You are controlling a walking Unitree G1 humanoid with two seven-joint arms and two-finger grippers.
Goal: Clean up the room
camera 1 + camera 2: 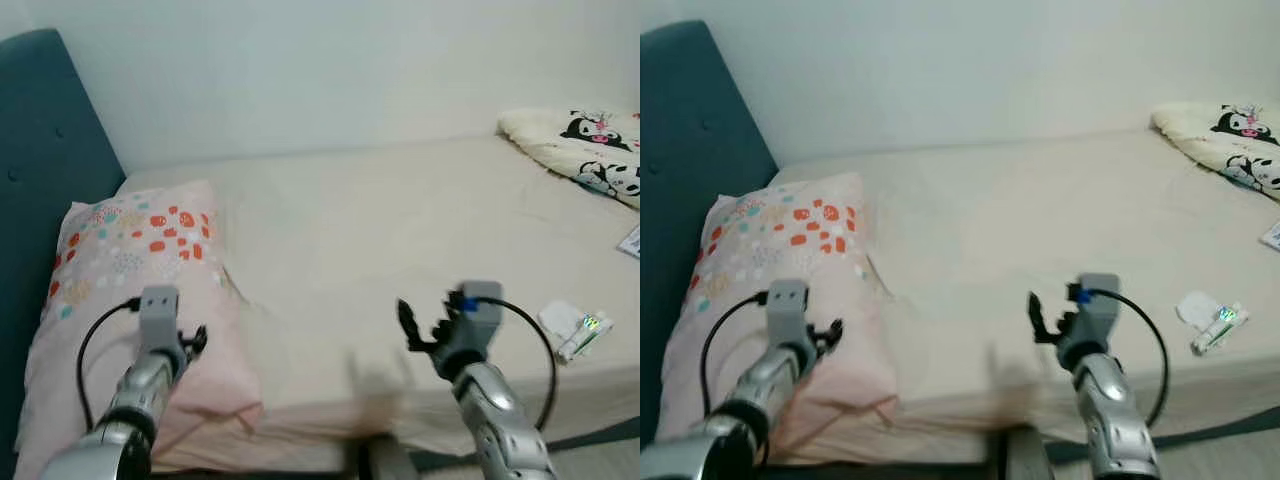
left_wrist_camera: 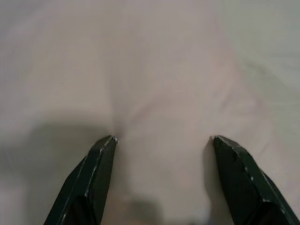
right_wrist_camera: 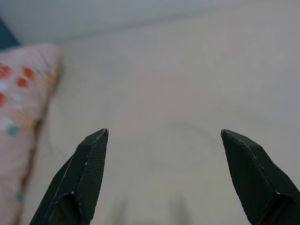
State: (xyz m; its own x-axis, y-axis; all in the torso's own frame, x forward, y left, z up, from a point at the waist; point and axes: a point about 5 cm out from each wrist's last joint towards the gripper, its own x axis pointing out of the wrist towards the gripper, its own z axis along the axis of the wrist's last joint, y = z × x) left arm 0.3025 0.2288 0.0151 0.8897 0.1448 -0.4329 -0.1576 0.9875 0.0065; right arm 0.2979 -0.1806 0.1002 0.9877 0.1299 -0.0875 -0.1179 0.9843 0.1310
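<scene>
Tube (image 1: 584, 335), label unreadable, on bed (image 1: 400, 230)

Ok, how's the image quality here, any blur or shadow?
Eye views: soft, evenly lit, with a faint shadow on the bed beside the right gripper. Left wrist view: pillow blurred, fingertips sharp. Right wrist view: background soft.

Both silver arms reach forward from the lower edge of the frame. The left gripper (image 1: 196, 338) sits at lower left, fingers spread. The right gripper (image 1: 418, 326), lower centre-right, is likewise spread wide.
</scene>
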